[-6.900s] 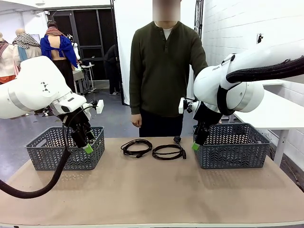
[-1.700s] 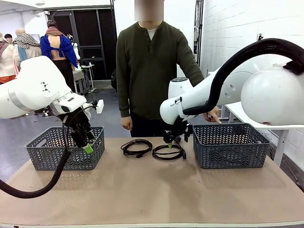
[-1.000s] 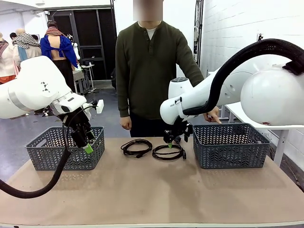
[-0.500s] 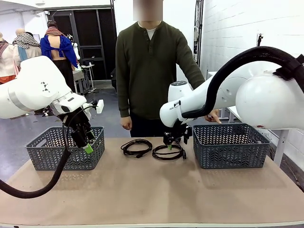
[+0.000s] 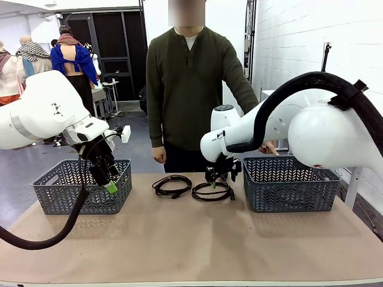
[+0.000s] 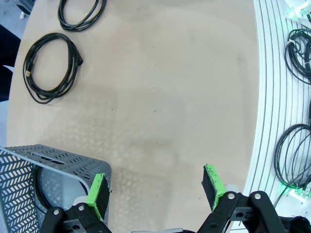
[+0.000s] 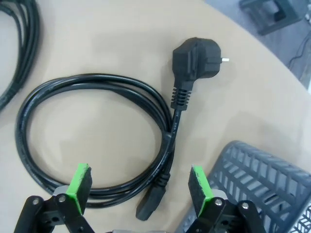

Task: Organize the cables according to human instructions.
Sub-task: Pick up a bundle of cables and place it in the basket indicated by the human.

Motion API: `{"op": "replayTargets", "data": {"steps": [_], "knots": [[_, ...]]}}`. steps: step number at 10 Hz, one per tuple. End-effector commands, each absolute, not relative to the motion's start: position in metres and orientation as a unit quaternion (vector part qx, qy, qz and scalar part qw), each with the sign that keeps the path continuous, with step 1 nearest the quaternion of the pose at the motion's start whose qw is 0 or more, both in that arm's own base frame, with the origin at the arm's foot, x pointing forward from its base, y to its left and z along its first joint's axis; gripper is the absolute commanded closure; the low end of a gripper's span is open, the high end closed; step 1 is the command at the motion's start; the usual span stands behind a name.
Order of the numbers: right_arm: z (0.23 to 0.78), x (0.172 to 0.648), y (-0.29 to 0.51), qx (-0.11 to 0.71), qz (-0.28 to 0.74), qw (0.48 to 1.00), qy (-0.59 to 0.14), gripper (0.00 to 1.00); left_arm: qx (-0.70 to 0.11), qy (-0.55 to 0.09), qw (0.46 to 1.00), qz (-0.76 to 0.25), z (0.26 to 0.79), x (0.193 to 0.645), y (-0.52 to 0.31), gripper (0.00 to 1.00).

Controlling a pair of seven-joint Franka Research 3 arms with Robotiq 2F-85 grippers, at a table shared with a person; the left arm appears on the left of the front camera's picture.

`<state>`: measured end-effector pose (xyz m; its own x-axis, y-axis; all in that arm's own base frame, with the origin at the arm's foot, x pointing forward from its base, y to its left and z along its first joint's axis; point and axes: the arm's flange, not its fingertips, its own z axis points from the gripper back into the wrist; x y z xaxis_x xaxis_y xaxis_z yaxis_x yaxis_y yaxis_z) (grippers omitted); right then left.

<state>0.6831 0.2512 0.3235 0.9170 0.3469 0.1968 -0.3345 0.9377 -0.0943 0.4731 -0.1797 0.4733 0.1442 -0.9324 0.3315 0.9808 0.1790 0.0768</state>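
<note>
Up close, the right end effector (image 7: 139,177) hangs released astride a coiled cable (image 7: 177,104), apparently not touching it.

- Front view: bright, even indoor light from overhead. The white wall (image 5: 311,36) at the right is nearly washed out, and the doorway (image 5: 114,48) at the back left stays dark.
- The counter (image 5: 191,239) carries only soft shadows, darkest under the left basket (image 5: 81,186) and the right basket (image 5: 291,184).
- Left wrist view: a pale herringbone shadow lies on the counter, and the wide lens bows the counter's edge.
- Right wrist view: sharp close-up. The cable (image 7: 97,141) casts a thin soft shadow, and its plug (image 7: 194,60) shows a dull sheen.
</note>
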Motion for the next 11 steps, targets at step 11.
{"op": "replayTargets", "data": {"steps": [11], "knots": [[0.301, 0.711, 0.252, -0.042, 0.142, 0.985, -0.092, 0.0, -0.078, -0.154, 0.753, -0.635, 0.474, 0.472, -0.179, 0.0]]}}
